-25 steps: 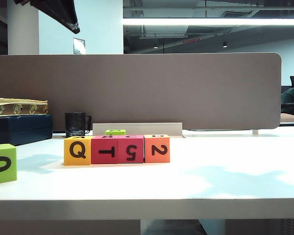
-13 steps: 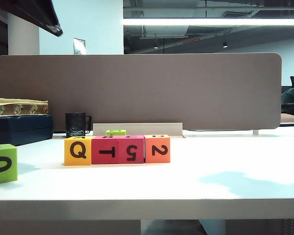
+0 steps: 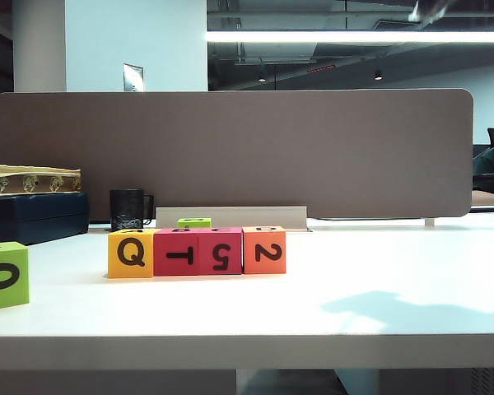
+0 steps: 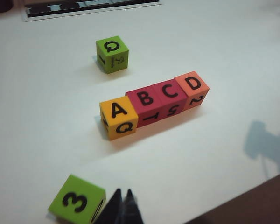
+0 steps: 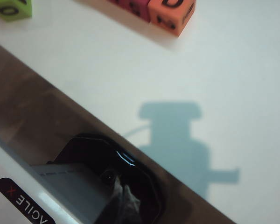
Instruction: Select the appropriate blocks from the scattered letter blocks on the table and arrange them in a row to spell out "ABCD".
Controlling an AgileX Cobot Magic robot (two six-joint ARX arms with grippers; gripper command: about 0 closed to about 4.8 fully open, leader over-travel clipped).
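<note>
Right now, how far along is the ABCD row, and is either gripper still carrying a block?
Done: the yellow cube, two magenta-red cubes and orange cube sit in a touching row, tops reading A, B, C, D. In hand: nothing; the left gripper and right gripper are shut and empty, off the row. Left: seemingly nothing; two lime-green cubes stay aside.

Grey-brown divider panel [image 3: 230, 152] behind, pale blue wall [image 3: 136, 41], dark ceiling (one long strip light [image 3: 354, 36]), black mug [image 3: 127, 209].
</note>
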